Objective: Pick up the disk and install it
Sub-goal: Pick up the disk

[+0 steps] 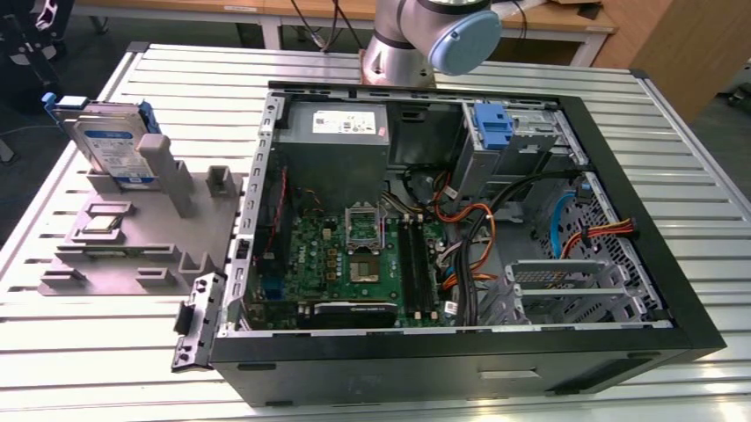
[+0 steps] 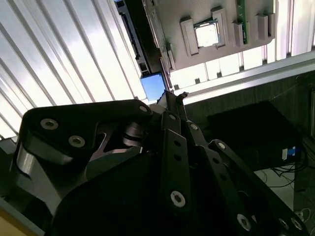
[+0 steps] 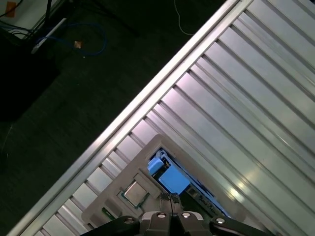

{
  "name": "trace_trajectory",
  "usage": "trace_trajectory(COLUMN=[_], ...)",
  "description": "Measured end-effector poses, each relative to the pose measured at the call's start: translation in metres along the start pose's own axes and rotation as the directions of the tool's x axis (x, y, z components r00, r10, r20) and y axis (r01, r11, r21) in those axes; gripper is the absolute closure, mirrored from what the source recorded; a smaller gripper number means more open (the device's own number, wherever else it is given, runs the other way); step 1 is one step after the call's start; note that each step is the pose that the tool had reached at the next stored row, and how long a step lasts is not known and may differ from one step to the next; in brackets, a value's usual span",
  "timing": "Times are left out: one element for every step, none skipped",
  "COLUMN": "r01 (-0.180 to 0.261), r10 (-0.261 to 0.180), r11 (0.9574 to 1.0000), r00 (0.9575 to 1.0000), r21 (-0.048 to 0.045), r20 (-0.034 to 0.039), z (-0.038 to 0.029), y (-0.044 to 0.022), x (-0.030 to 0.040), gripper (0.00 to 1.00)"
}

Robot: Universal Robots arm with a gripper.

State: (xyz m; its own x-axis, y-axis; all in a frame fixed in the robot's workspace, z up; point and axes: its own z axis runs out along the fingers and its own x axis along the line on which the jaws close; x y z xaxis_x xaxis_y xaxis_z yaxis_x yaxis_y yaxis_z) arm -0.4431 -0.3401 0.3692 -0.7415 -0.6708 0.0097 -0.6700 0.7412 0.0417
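Disk (image 1: 112, 145) standing on edge in the grey fixture (image 1: 153, 244) on the slatted table (image 1: 200, 66), and we see it at the exterior view's left, just beside the open computer case (image 1: 411, 378) but outside it, with a processor chip (image 1: 104, 221) lying flat on the same fixture. In the first wrist view we're looking down past the gripper (image 3: 171, 197), its fingertips pressed together on nothing, hanging above the disk's blue carrier bracket (image 3: 173, 180) and clear of it. Inside the case we spot another blue caddy (image 1: 493, 123) near the grey power supply (image 1: 340, 127).
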Motion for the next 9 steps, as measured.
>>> trace_trajectory(r01=[0.004,0.008,0.011,0.015,0.018,0.022,0.026,0.029,0.032], r10=[-0.004,-0.008,-0.011,-0.015,-0.018,-0.022,-0.026,-0.029,-0.032], r11=[1.0,1.0,0.9999,0.9999,0.9998,0.9998,0.9997,0.9996,0.9995], r00=[1.0,1.0,0.9999,0.9999,0.9998,0.9998,0.9997,0.9996,0.9995], r21=[0.0001,0.0001,0.0002,0.0002,0.0002,0.0002,0.0003,0.0003,0.0003], r20=[-0.0001,-0.0003,-0.0004,-0.0005,-0.0007,-0.0008,-0.001,-0.0012,-0.0013], z=[0.0,0.0,0.0,0.0,0.0,0.0,0.0,0.0,0.0], y=[0.0,0.0,0.0,0.0,0.0,0.0,0.0,0.0,0.0], x=[0.0,0.0,0.0,0.0,0.0,0.0,0.0,0.0,0.0], gripper=[0.9,0.9,0.9,0.9,0.9,0.9,0.9,0.9,0.9])
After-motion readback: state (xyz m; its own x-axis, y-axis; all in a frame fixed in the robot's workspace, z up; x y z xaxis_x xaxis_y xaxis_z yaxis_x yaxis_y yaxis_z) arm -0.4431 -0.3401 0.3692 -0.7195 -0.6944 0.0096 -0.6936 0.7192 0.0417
